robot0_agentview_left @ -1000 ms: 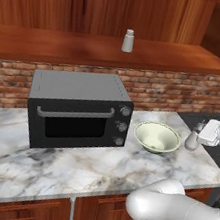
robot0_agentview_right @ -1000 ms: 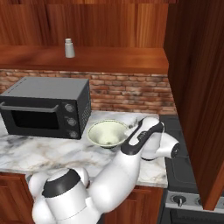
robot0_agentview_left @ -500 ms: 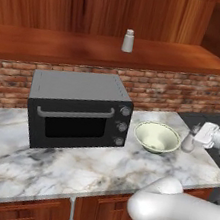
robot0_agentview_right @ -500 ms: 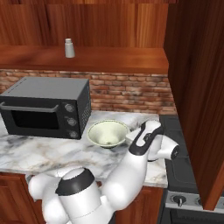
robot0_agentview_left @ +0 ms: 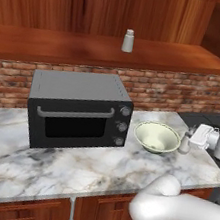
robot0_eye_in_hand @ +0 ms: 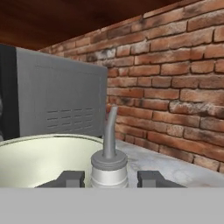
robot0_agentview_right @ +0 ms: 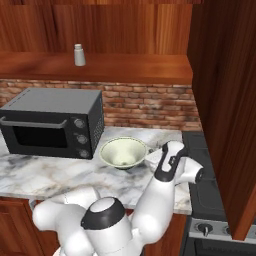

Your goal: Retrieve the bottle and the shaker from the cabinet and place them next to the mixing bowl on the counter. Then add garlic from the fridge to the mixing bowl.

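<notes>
A: What is showing in the left base view?

B: A pale green round mixing bowl [robot0_agentview_left: 156,137] is sitting on the white marble counter [robot0_agentview_left: 47,162]. A black boxy toaster oven [robot0_agentview_left: 77,109] is standing at the bowl's nine o'clock. A small grey bottle with a bent spout [robot0_agentview_left: 184,142] is standing at the bowl's three o'clock, just beside it. The white gripper [robot0_agentview_left: 192,141] is reaching in from three o'clock and its fingers are around the bottle. A small white shaker with a grey cap [robot0_agentview_left: 128,40] is standing on the brown wooden shelf [robot0_agentview_left: 67,46], at about twelve o'clock above the oven.

A: And the right base view?

B: The bowl [robot0_agentview_right: 123,152] is sitting at the oven's [robot0_agentview_right: 52,123] three o'clock. The white arm is bending over the counter [robot0_agentview_right: 45,172] and its hand is hanging at the bowl's three o'clock. The shaker [robot0_agentview_right: 79,55] is standing on the shelf [robot0_agentview_right: 130,67], at about eleven o'clock from the bowl. I cannot tell the bottle here.

A: And the hand view?

B: The bottle [robot0_eye_in_hand: 109,164] is standing upright between the two dark fingertips [robot0_eye_in_hand: 69,178]. The gripper [robot0_eye_in_hand: 109,179] is around the bottle on both sides. The bowl's rim [robot0_eye_in_hand: 39,144] is lying at the bottle's nine o'clock. The red brick wall [robot0_eye_in_hand: 175,87] is standing behind.
</notes>
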You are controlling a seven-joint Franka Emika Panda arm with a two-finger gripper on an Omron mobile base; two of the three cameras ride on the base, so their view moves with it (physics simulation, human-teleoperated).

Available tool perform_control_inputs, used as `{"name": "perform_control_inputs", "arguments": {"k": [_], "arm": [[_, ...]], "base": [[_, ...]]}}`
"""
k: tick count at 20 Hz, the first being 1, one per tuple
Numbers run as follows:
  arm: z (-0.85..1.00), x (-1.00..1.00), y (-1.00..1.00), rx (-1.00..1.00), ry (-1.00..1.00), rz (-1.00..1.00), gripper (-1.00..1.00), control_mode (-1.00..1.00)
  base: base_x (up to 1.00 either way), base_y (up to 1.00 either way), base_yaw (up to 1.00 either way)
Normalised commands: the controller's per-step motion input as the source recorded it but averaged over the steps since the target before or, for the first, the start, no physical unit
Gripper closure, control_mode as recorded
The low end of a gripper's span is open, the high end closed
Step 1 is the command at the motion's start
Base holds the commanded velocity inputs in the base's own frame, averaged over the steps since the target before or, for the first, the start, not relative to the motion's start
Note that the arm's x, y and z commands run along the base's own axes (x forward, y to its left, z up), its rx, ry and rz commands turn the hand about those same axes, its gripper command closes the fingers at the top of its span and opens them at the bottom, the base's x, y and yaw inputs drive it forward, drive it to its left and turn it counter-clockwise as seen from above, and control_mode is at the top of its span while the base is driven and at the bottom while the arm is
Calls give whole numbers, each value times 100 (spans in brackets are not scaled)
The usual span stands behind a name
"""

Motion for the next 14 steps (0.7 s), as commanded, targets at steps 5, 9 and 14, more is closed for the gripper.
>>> {"name": "perform_control_inputs", "arguments": {"k": [5,9,14], "arm": [[-3,21,-8,0,0,1,100,-100],[0,19,-13,0,0,1,100,-100],[0,4,-14,0,0,2,100,-100]], "base": [[0,0,0],[0,0,0],[0,0,0]]}}
